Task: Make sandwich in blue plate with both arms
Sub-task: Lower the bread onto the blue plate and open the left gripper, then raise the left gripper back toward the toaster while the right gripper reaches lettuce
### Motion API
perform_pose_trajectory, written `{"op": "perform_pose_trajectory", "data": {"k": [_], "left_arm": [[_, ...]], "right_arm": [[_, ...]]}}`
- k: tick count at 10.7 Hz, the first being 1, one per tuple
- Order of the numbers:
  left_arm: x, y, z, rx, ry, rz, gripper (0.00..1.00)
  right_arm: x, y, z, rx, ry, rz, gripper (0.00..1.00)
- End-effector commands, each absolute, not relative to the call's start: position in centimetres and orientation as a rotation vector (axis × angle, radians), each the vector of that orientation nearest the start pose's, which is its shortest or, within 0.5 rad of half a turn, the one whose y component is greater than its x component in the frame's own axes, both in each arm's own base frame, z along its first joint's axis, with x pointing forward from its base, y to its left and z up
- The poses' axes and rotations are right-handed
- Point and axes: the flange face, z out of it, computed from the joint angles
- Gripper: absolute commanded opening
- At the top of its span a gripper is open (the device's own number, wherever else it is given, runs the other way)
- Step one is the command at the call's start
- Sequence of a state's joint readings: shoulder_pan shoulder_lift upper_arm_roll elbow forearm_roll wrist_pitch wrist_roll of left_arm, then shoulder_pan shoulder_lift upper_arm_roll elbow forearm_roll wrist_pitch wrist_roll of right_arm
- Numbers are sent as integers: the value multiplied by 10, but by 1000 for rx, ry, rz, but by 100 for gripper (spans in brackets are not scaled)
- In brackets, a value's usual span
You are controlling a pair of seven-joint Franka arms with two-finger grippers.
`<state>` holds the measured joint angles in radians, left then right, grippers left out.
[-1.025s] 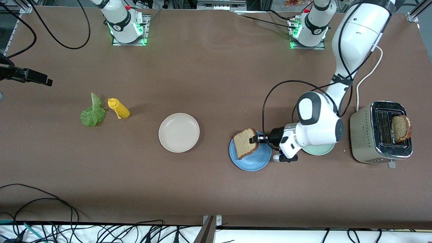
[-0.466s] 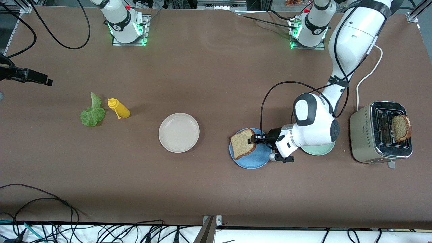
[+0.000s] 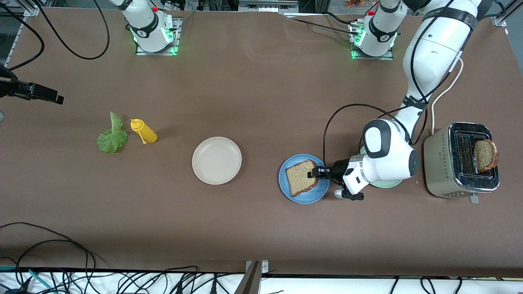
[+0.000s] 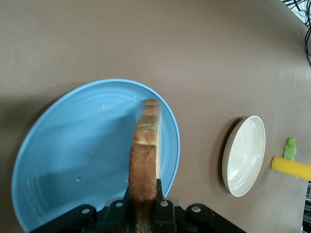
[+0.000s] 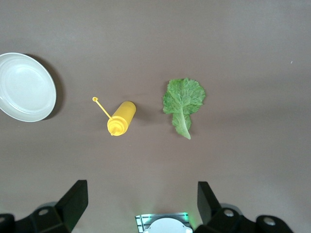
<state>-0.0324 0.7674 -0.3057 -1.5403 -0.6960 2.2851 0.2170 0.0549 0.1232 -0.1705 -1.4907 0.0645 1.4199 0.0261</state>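
Note:
The blue plate (image 3: 304, 192) (image 4: 73, 145) sits toward the left arm's end of the table. One brown toast slice (image 3: 300, 178) (image 4: 146, 145) is held steeply tilted over it. I cannot tell whether it rests on the plate. My left gripper (image 3: 315, 172) (image 4: 144, 194) is shut on that slice's edge, a finger on each face. A second toast slice (image 3: 485, 155) stands in the toaster (image 3: 453, 163). The green lettuce leaf (image 3: 111, 136) (image 5: 183, 103) lies toward the right arm's end. My right gripper (image 5: 141, 206) waits high over that end, open and holding nothing.
A yellow squeeze bottle (image 3: 144, 131) (image 5: 121, 118) lies beside the lettuce. A cream-white plate (image 3: 217, 160) (image 4: 244, 155) (image 5: 25, 86) sits mid-table. A pale green plate (image 3: 386, 183) shows partly under the left arm, between the blue plate and the toaster. Cables run along the table's near edge.
The left arm has lowered the toast slice from a raised, tilted pose to lower over the blue plate, still tilted. The right arm has not moved.

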Motion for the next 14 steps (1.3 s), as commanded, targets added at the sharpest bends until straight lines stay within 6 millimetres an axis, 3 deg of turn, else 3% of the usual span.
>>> {"op": "perform_pose_trajectory", "data": {"k": [1, 2, 5, 6, 7, 8, 11, 14], "left_arm": [[681, -216, 213, 2362, 29, -73, 64], [681, -215, 213, 2363, 25, -70, 100], [683, -206, 214, 2363, -1, -48, 100], [686, -189, 211, 2369, 25, -47, 100], [694, -147, 204, 2395, 82, -32, 100], [696, -127, 203, 2409, 68, -30, 100], [697, -95, 234, 2418, 37, -53, 100], [687, -55, 306, 2658, -140, -123, 100]], "right_arm": [[569, -52, 587, -3051, 194, 288, 100], [569, -52, 587, -3051, 194, 288, 100], [569, -52, 587, -3051, 194, 288, 100], [569, -53, 587, -3051, 196, 288, 100], [569, -52, 587, -3051, 194, 288, 100], [569, -52, 587, -3051, 194, 288, 100], [569, -53, 587, -3050, 196, 293, 100], [568, -63, 588, -3012, 227, 279, 100]]}}
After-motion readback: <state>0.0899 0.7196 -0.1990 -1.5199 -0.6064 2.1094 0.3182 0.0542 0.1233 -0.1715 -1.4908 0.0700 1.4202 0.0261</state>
